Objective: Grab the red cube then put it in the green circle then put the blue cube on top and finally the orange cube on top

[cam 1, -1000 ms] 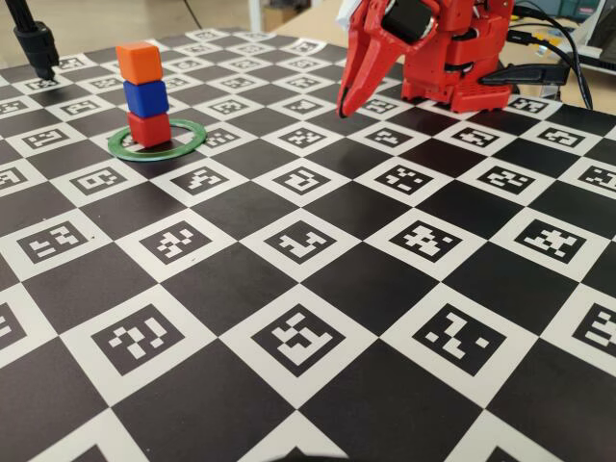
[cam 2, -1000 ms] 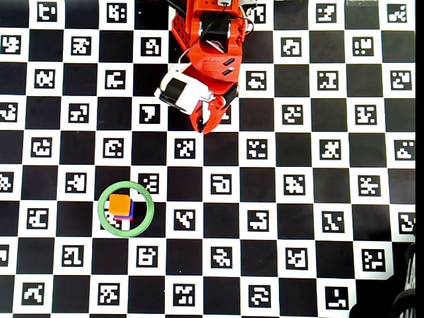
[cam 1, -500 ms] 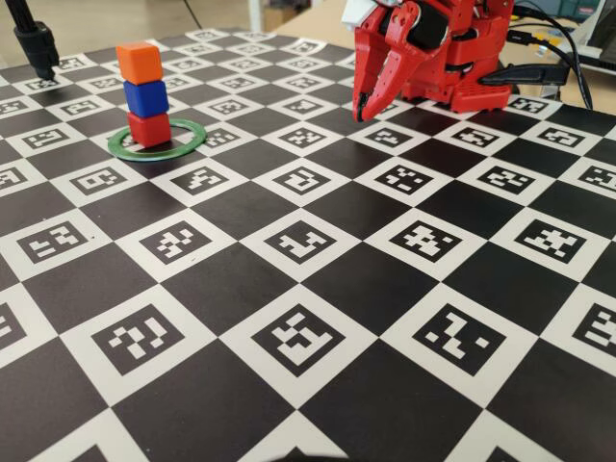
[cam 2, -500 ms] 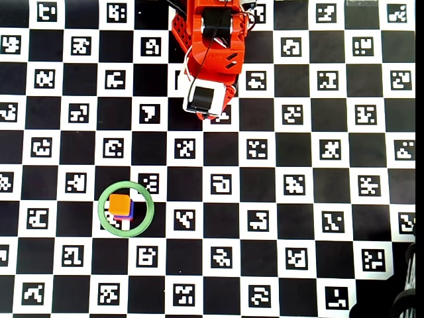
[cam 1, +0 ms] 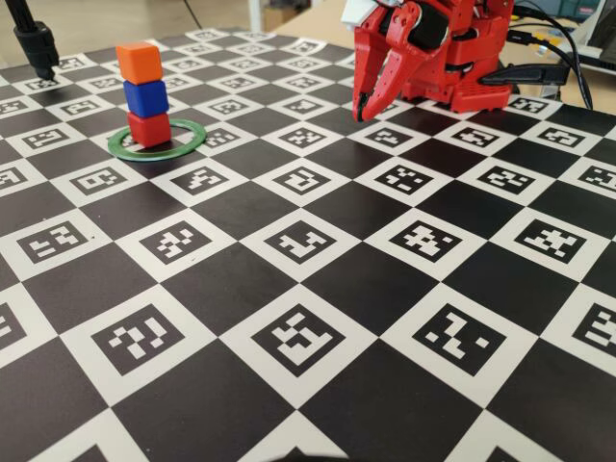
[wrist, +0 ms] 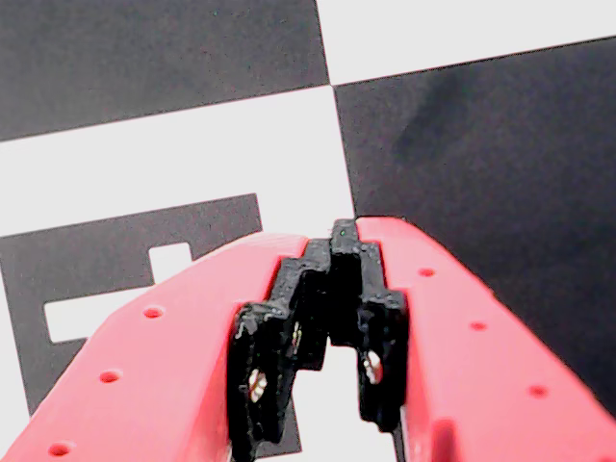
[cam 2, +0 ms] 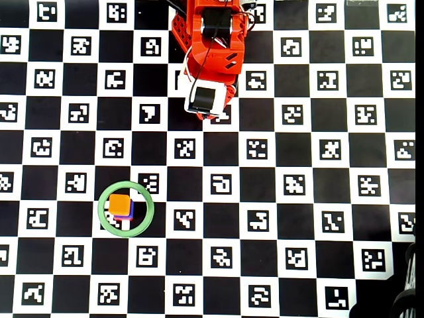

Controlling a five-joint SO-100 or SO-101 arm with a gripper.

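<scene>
Red cube (cam 1: 148,129) sits inside the green circle (cam 1: 186,144) on my checkerboard table (cam 1: 318,289); blue cube (cam 1: 145,97) is on top of it and the orange cube (cam 1: 140,62) tops the stack, a bit twisted but standing; from overhead I mostly just see orange (cam 2: 120,204) with a sliver of blue; gripper (cam 1: 361,114) is well apart, tucked by the arm's base (cam 1: 472,67), tips pointing down; wrist view shows the fingers (wrist: 289,327) pressed together on nothing.
</scene>
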